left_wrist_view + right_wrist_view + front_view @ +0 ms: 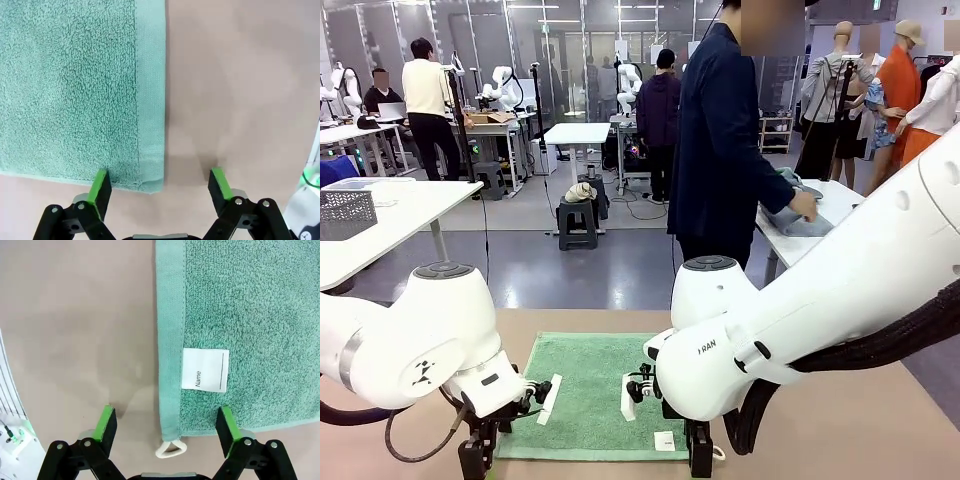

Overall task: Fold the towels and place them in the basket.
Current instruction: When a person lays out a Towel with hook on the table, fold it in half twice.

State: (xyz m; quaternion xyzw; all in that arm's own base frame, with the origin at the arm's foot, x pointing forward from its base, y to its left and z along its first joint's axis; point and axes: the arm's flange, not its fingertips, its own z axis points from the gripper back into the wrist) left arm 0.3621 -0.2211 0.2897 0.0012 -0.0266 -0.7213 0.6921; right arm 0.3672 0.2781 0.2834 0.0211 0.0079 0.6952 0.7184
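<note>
A mid-green towel (595, 385) lies flat on the brown table, its near edge toward me; the basket is in view. My left gripper (477, 455) is down at the towel's near left corner. In the left wrist view that gripper (160, 181) is open, and the towel's corner (145, 175) lies between its green pads (101, 181). At the near right corner my right gripper (698, 455) also stands open. In the right wrist view this gripper (165, 417) straddles the hem of the towel (240, 305) beside its white label (205, 369) and corner loop (170, 449).
A person in a dark jacket (720, 150) stands beyond the far edge, hands on grey-blue cloths (800, 215) on a white side table. A pale grey lattice basket (345, 212) sits on another white table at the left. Bare tabletop (840, 430) flanks the towel.
</note>
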